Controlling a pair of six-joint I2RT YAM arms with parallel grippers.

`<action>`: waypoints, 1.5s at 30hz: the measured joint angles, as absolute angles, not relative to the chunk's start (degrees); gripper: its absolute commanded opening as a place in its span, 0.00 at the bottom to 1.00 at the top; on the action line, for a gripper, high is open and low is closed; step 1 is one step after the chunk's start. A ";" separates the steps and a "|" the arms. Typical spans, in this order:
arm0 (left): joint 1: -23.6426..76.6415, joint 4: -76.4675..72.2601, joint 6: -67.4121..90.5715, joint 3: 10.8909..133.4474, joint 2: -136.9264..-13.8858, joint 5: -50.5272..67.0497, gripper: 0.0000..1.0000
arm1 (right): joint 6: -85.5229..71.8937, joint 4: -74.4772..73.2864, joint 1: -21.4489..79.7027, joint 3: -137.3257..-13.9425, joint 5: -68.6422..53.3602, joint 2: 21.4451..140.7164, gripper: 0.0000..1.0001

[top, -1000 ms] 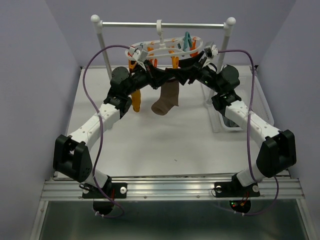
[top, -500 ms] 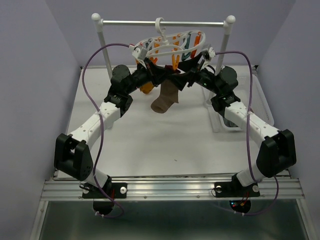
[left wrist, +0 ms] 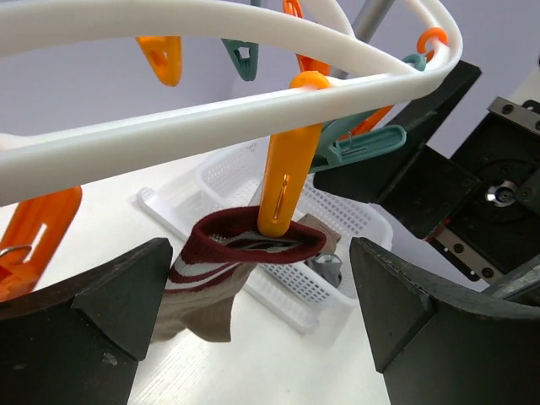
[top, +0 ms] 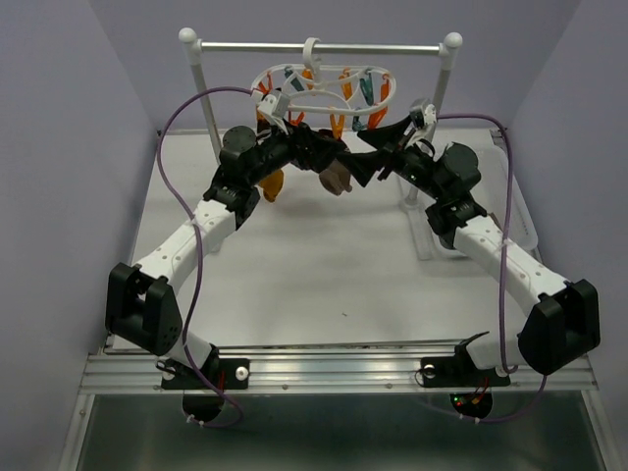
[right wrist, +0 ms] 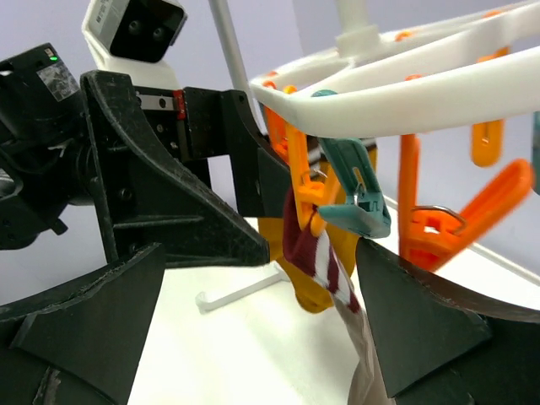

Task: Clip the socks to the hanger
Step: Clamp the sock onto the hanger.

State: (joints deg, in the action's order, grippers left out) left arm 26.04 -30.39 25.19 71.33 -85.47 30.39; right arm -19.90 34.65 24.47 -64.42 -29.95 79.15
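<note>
Left tool (left wrist: 261, 253): jaws wide, empty, flanking the brown sock (left wrist: 211, 283). Sock's maroon cuff is pinched in an orange clip (left wrist: 285, 177) on the white hanger (left wrist: 211, 126). Right tool (right wrist: 261, 249): jaws wide, empty, just beside the same sock. Hanger hooked on rail (top: 245, 45) above worktop (top: 324, 275).

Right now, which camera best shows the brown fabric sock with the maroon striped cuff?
Left wrist: the sock hangs centred, cuff in an orange plastic clip. Right wrist sees a side sliver; top view, a brown lump.

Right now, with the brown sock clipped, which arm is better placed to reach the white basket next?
Probably the right. The white basket sits on its side, beside the open right gripper; the left gripper would have to cross over.
</note>
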 measured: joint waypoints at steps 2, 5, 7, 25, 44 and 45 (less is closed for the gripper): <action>26.04 -29.19 24.45 71.33 -85.19 29.69 0.99 | -19.22 33.17 24.47 -63.16 -28.23 77.54 1.00; 26.04 -27.18 23.07 71.33 -84.07 28.97 0.99 | -18.57 31.11 24.47 -61.80 -25.89 75.72 1.00; 26.04 -25.87 21.04 71.11 -82.48 28.53 0.99 | -18.11 28.69 24.47 -60.29 -23.66 73.69 1.00; 26.15 -15.03 11.84 66.72 -65.89 12.12 0.99 | -18.68 14.28 24.45 -53.34 2.13 60.69 1.00; 25.30 -13.65 13.23 70.87 -76.79 8.14 0.99 | -20.88 1.48 24.08 -53.54 29.02 61.58 1.00; 24.97 -13.67 13.45 71.29 -77.12 7.94 0.99 | -20.78 1.21 23.75 -53.54 29.85 61.98 1.00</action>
State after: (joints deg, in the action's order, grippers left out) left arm 24.97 -13.67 13.45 71.29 -77.12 7.94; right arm -20.78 1.21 23.75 -53.54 29.85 61.98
